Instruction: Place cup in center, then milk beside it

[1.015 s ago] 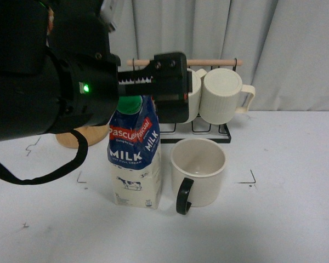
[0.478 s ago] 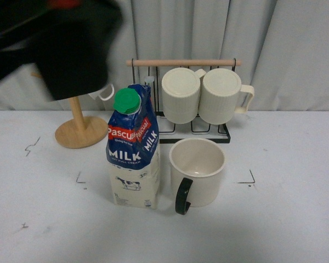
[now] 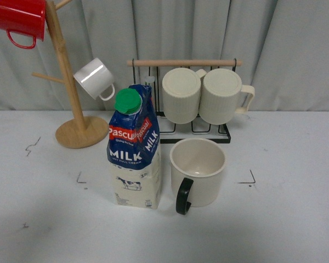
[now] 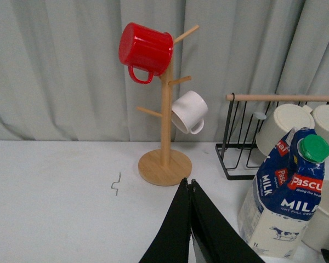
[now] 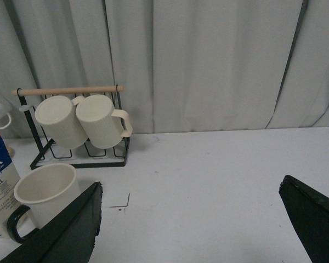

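The cup, a large cream-white mug with a black handle turned to the front, stands upright in the center, the pale tabletop patch between small black corner marks. The milk, a blue-and-cream carton with a green cap, stands upright just left of the cup, close beside it. Neither gripper shows in the front view. My left gripper is shut and empty, held above the table left of the milk. My right gripper is open and empty, right of the cup.
A wooden mug tree with a red mug and a small white mug stands at the back left. A black wire rack behind the cup holds two ribbed cream mugs. Curtains hang behind.
My left arm, which filled the upper left of the front view above the milk, has drawn back out of that view. The milk and cup have not moved.
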